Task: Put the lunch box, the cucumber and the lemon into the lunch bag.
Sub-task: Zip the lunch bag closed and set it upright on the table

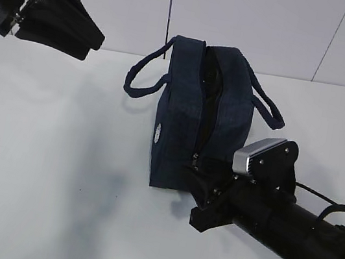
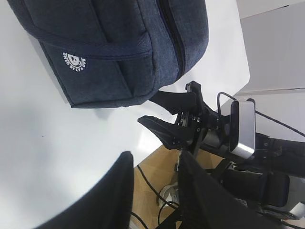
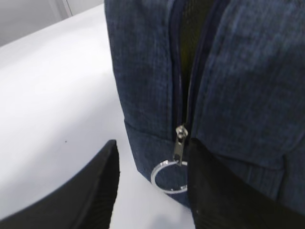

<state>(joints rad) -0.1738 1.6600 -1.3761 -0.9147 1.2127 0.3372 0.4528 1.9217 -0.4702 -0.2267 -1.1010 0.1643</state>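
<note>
The navy lunch bag (image 1: 180, 124) stands mid-table with its top zipper open along most of its length. Its white round logo (image 2: 74, 61) faces left. My right gripper (image 1: 197, 189) is open at the bag's near end. In the right wrist view the gripper (image 3: 152, 152) straddles the silver ring pull (image 3: 167, 177), which hangs from the slider (image 3: 181, 131) close to the right finger. My left gripper (image 1: 90, 47) is open and empty, raised high at the far left. The lunch box, the cucumber and the lemon are not visible in any view.
The bag's two loop handles (image 1: 143, 75) hang out to either side. White table (image 1: 35, 167) all round the bag; its edge shows in the left wrist view (image 2: 157, 143), with wooden floor and cables (image 2: 152, 186) below. A pale wall stands behind.
</note>
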